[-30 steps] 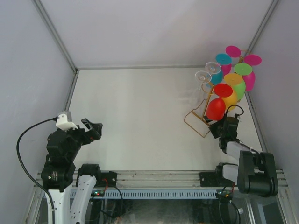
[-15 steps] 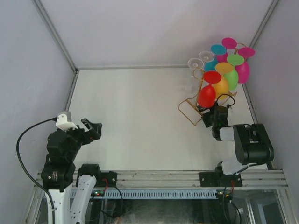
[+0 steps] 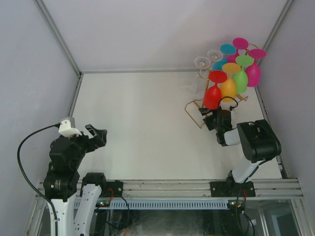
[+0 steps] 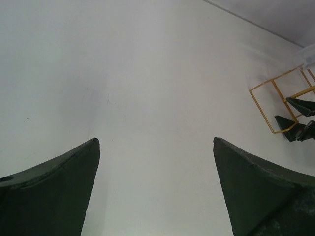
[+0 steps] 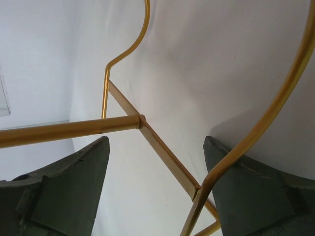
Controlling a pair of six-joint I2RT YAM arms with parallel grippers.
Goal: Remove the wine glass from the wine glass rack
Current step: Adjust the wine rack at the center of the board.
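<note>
Right tool (image 3: 215, 117), jaws spread, straddles the wine glass rack's (image 5: 74, 129) gold base wire at the counter's (image 3: 138, 123) two o'clock, pinching nothing. This looks like the release step after dragging the rack left; the red wine glass (image 3: 212, 97) hangs at its twelve o'clock. The next move calls for backing the open fingers off the wire.

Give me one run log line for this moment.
left end effector open, empty | right end effector open, straddling wine glass rack wire | red wine glass hanging on rack
</note>
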